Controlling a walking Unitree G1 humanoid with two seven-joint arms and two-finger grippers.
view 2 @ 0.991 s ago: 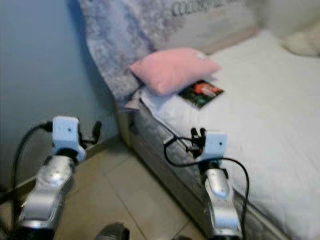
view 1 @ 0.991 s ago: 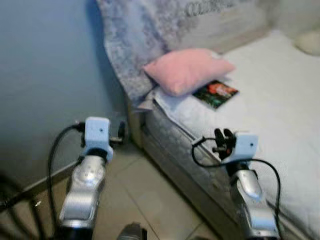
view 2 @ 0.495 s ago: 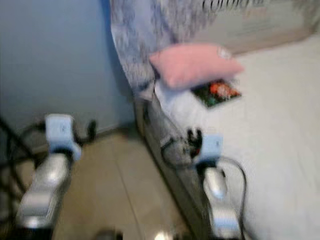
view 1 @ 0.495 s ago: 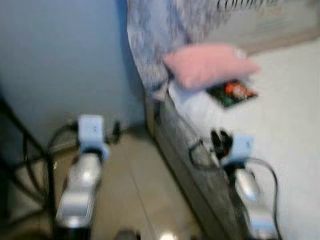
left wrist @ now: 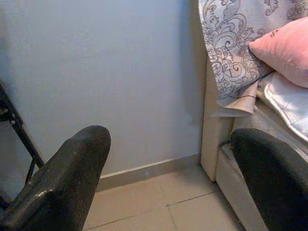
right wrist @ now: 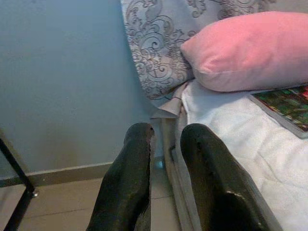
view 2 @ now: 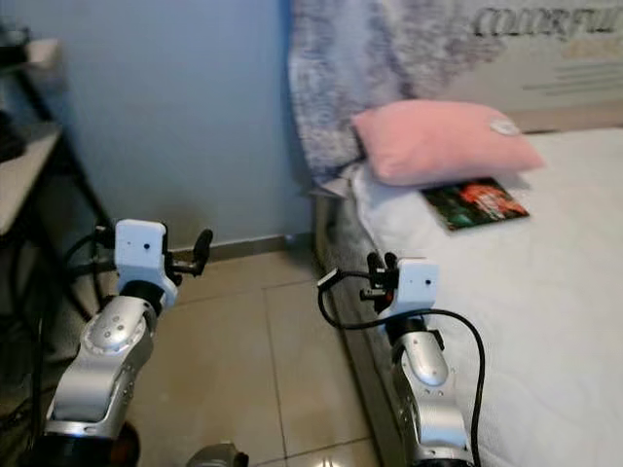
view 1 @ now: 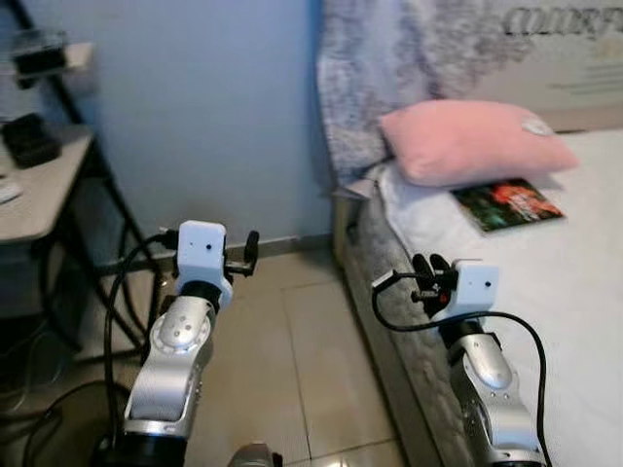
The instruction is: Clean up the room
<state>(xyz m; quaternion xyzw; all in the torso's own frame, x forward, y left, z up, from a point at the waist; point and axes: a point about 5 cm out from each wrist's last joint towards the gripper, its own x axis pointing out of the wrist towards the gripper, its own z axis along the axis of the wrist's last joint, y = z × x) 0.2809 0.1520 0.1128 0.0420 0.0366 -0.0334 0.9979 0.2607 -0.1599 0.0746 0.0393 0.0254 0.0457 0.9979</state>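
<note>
- Pink and soft, the pillow [view 1: 474, 142] lies at the head of the bed [view 1: 584, 292], up against a grey cloth with curly patterns [left wrist: 231, 43].
- Just beside the pillow lies a flat book [view 1: 507, 203] with a dark cover and a red and green picture on it. One edge of it goes a little way under the pillow.
- Both things are well ahead of the right gripper [view 1: 429, 275] and apart from it. Nothing touches them.
- The right gripper is held up over the side edge of the bed. Its two black fingers [right wrist: 132, 183] are close together with only a thin gap, and they hold nothing.
- The left gripper [view 1: 248, 253] is held up over the tan tiled floor [view 1: 292, 360], near the blue wall [view 1: 195, 107]. Its fingers [left wrist: 67, 178] are spread wide and hold nothing. The pillow and book are far off to its right.
- The bed has a white sheet on top.
- On the robot's left stands a table with thin black legs [view 1: 39, 185], with some dark things on it that are too small to make out.
- Black cables [view 1: 117, 311] loop by the left arm.
</note>
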